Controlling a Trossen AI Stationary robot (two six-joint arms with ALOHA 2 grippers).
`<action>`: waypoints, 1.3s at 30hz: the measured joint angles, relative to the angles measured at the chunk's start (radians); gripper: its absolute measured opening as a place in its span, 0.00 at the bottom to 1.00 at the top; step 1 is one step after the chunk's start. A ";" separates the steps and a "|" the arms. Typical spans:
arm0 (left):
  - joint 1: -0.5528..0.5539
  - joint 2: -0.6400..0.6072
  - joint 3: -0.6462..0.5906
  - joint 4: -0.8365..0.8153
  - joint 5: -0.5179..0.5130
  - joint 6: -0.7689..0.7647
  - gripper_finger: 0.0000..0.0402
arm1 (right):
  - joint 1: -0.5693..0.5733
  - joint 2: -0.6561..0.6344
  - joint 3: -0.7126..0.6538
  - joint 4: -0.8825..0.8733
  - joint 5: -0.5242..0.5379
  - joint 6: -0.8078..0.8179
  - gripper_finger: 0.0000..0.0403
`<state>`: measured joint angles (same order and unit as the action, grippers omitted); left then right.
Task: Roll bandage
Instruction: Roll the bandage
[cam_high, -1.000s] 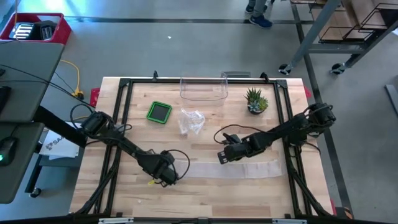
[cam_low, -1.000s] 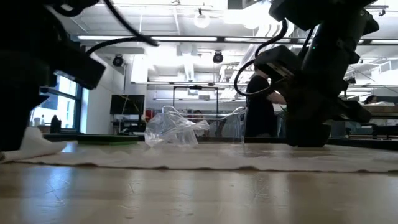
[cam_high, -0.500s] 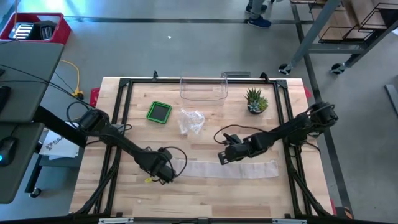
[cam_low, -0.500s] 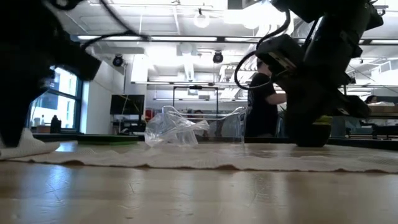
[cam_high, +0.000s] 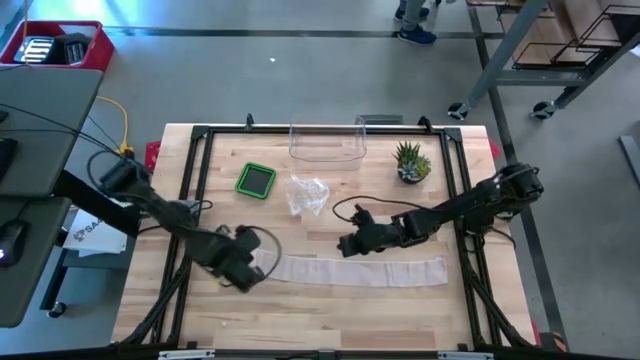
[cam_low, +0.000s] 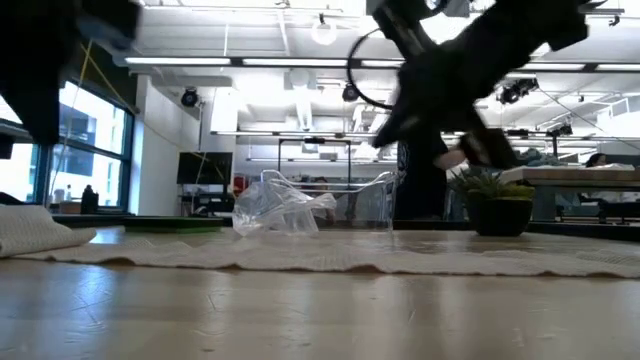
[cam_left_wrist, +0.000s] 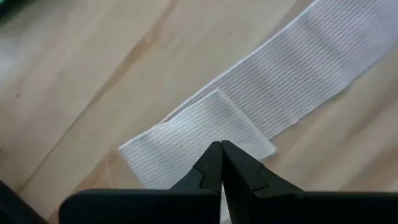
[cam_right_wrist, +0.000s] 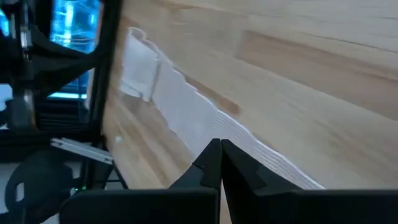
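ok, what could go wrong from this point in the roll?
1. The bandage has only one loose fold at its left end. The left gripper is shut above it and may not be gripping, so the fold could flop open.
2. The right gripper, shut, sits beside the strip's far edge rather than on it; unpinned, the strip may slide when rolled.
3. The crumpled plastic lies close behind and could snag an arm.

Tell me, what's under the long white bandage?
Just the wooden table. The bandage lies flat on it, with its left end folded back over itself. Anything tucked inside that fold is covered, so I can't tell.
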<state>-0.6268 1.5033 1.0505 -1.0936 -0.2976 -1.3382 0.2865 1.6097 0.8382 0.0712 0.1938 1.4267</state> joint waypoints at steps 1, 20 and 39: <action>-0.021 -0.032 -0.012 -0.001 -0.028 -0.043 0.00 | -0.005 0.018 0.008 0.033 0.000 -0.013 0.00; -0.186 -0.222 -0.339 0.170 0.313 -0.535 0.00 | -0.062 0.659 0.929 -0.177 -0.193 -0.157 0.55; -0.212 -0.296 -0.535 0.387 0.271 -0.377 0.00 | -0.068 1.011 1.489 -0.566 -0.148 0.105 0.59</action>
<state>-0.8386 1.2072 0.5157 -0.7070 -0.0269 -1.7156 0.2184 2.6205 2.3271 -0.4949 0.0462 1.5312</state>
